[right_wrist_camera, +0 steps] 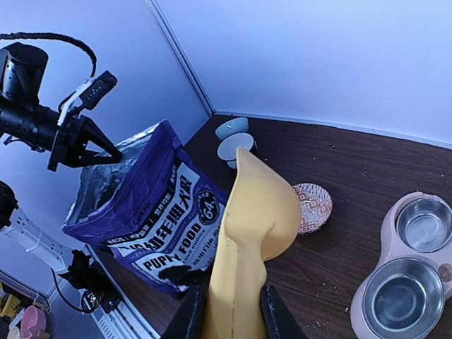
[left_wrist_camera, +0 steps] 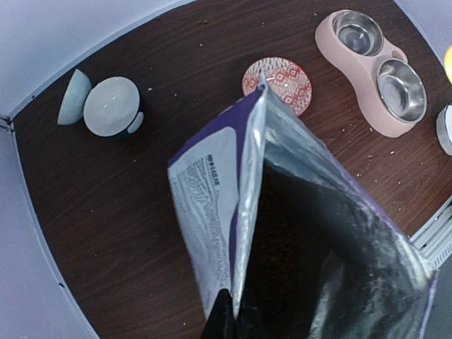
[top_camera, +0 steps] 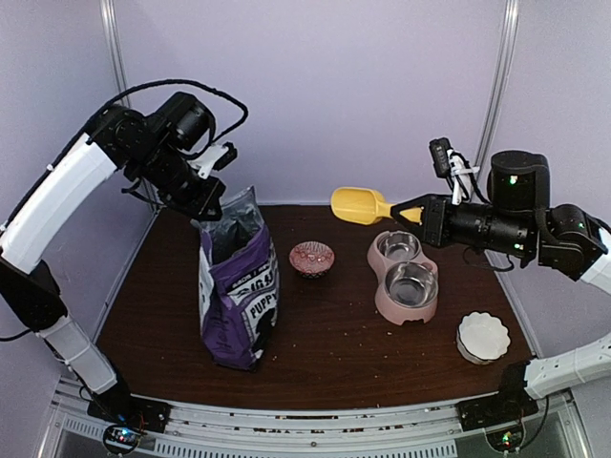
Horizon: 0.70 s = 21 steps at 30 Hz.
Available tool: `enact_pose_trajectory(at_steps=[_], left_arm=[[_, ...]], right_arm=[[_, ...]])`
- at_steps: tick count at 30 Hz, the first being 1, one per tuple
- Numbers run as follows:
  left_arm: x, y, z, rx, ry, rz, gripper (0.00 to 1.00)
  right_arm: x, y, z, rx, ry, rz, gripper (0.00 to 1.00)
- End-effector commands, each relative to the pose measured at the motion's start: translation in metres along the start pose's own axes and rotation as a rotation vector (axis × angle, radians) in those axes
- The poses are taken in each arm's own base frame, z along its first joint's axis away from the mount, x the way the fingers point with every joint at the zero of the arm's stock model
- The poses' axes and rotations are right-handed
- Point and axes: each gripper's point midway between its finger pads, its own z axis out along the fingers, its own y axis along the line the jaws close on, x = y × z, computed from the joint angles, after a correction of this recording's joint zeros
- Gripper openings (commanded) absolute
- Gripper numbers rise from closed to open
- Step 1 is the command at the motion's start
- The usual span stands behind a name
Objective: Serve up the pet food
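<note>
A purple puppy food bag (top_camera: 239, 291) stands open at the left of the table. My left gripper (top_camera: 204, 212) is shut on the bag's top rim (left_wrist_camera: 244, 212), both black fingers pinching the edge at the bottom of the left wrist view. The bag's silver inside (left_wrist_camera: 332, 233) is dark and the pet food is hidden. My right gripper (top_camera: 408, 212) is shut on the handle of a yellow scoop (right_wrist_camera: 258, 212), held in the air above the pink double feeder (top_camera: 406, 277). The scoop (top_camera: 358, 204) points left towards the bag and looks empty. Both steel bowls (right_wrist_camera: 402, 300) look empty.
A small red patterned bowl (top_camera: 311, 258) sits between bag and feeder. A white fluted bowl (top_camera: 482, 336) stands at the near right. Two pale bowls (left_wrist_camera: 109, 106) rest by the back wall. Small crumbs dot the brown table (top_camera: 334, 353).
</note>
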Motion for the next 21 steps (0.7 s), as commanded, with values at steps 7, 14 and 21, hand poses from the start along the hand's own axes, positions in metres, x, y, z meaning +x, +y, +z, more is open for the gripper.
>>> enact_pose_trajectory(at_steps=[7,14,21], left_arm=[[-0.042,-0.082,-0.026,0.416,-0.267,0.04,0.0],[-0.02,-0.13,0.035,0.486,-0.159,0.035,0.0],[-0.009,-0.132,0.046,0.482,-0.135,0.024,0.0]], right_arm=[[-0.011,0.021,-0.006,-0.109,-0.032,0.025,0.16],[0.022,0.054,0.0,-0.291,0.052,0.081,0.16],[0.061,0.08,0.01,-0.38,0.17,0.087,0.16]])
